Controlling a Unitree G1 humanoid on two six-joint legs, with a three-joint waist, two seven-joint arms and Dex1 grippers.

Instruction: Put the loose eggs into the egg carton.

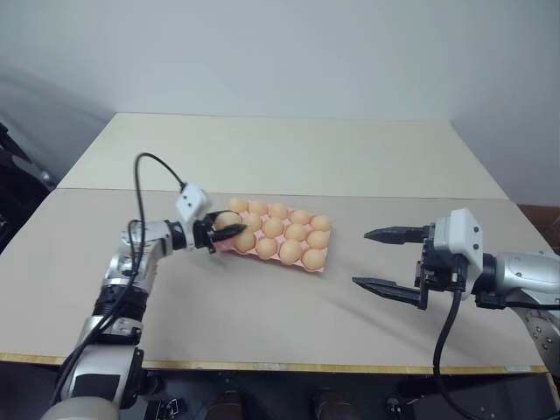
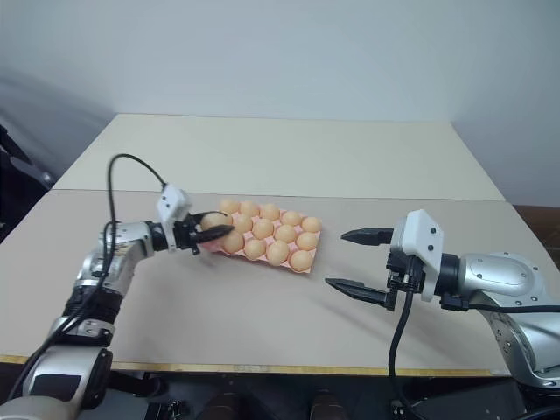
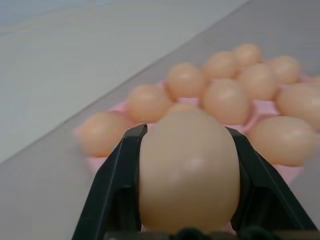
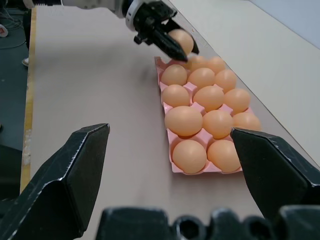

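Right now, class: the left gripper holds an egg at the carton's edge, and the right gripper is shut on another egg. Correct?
Not quite. The right gripper is open and empty, as the right wrist view shows. The left gripper does hold an egg at the carton's edge.

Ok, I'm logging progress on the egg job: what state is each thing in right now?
Left gripper: shut on an egg, held at the carton's left end.
Right gripper: open, empty, right of the carton.
Egg carton: lidless, flat on the table, nearly full of eggs.
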